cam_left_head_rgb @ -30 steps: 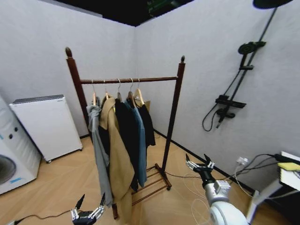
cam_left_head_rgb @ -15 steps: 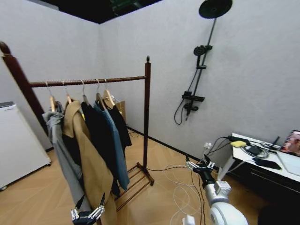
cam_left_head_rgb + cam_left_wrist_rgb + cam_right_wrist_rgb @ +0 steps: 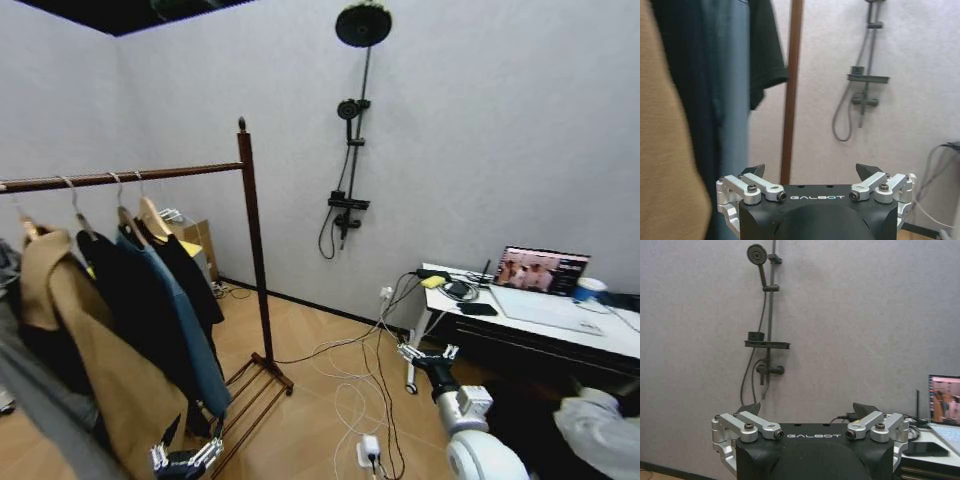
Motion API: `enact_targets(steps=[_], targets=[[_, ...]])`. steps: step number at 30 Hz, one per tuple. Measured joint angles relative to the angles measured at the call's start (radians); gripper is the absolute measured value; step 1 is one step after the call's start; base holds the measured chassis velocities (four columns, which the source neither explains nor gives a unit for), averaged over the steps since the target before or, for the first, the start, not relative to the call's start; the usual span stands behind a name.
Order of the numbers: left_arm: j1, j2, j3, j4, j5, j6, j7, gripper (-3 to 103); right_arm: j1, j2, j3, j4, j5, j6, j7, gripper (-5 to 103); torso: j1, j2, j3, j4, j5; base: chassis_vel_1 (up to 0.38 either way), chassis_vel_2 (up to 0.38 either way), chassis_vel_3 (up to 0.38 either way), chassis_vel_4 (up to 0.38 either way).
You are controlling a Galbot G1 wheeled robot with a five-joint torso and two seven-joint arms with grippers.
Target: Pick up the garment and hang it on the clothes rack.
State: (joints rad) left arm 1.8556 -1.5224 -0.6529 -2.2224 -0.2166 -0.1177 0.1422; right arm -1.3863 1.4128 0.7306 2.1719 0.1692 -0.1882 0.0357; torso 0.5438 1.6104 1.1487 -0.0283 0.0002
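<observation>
So the biggest thing here is the tall dark reddish-brown wooden clothes rack [image 3: 251, 250], sitting at the left side of the head view with one post topped by a ball and a horizontal bar running off the left edge. It's already loaded: a tan coat [image 3: 80, 330], a longer black coat [image 3: 125, 300], a blue coat [image 3: 185, 320], and at the end nearest the post, the short plain black T-shirt on its light wooden hanger [image 3: 152, 215]. That's the garment in question, and it's hooked on the bar, hanging shorter than its neighbours, which is probably why it's parked on the outside where it's easy to get at.

Over to the right there's a white counter [image 3: 540, 320] with an open laptop [image 3: 540, 270] on it, and a black shower fixture [image 3: 350, 150] on the grey wall.

Both hands are low and out in front, carrying nothing. The left hand [image 3: 812, 172] has its fingers spread wide, right by the coats' hems. The right hand [image 3: 807, 412] is spread wide too, facing the shower wall, well apart from the rack. Looks like a travel pose, arms tucked so nothing snags.
</observation>
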Motion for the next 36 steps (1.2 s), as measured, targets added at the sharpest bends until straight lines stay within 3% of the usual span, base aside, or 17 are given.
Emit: enact_targets(steps=[22,36], targets=[[0.0,0.0,0.0,0.0,0.0,0.0,0.0,100,-0.014,0.002,-0.008,0.024,-0.005,-0.003,-0.001,100,0.0,0.0,0.0,-0.0003,0.0,-0.084,-0.156,-0.151,-0.088],[0.0,0.0,0.0,0.0,0.0,0.0,0.0,100,-0.02,0.012,-0.022,0.026,-0.018,-0.005,-0.004,100,0.0,0.0,0.0,0.0,-0.0003,0.141,-0.159,-0.153,0.131]])
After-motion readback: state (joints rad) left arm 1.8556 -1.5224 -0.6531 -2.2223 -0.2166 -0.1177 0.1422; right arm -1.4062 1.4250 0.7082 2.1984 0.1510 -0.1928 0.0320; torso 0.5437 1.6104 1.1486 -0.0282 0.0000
